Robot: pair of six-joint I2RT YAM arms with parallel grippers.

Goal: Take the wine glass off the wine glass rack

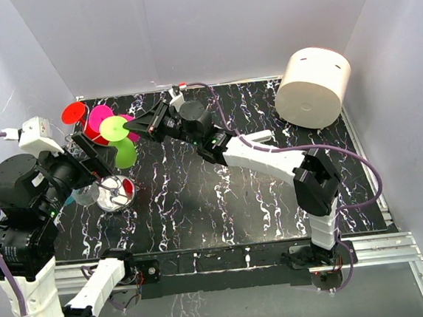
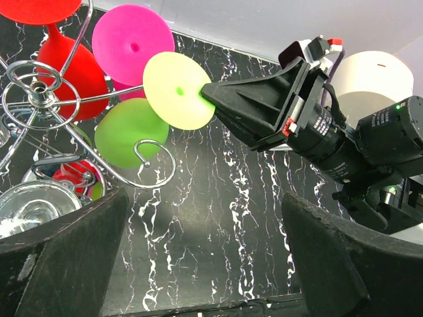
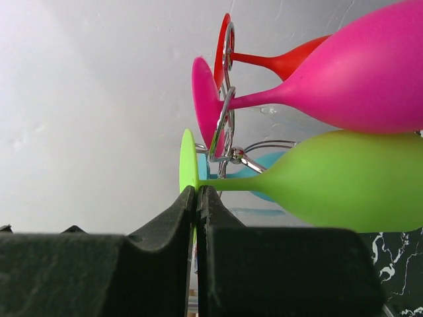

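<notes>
At the far left we saw the left gripper with its jaws spread wide and nothing between them, hanging just beside the wine glass rack. The rack's wire arms carried a red glass and a pink glass. They also carried the green wine glass, which hung bowl-down by its foot from a curved loop on the rack's right side, above the black marbled table.

Further right, the right gripper was closed on the rim of that green glass's foot, pinching the thin disc edge-on.

We judged the glass light, stiff and smooth, probably coloured plastic. A pinch on so thin an edge could let it swivel or slip. The stem looked the safer hold, sliding out through the loop's open end.

The cream cylinder stood well apart at the far right.
</notes>
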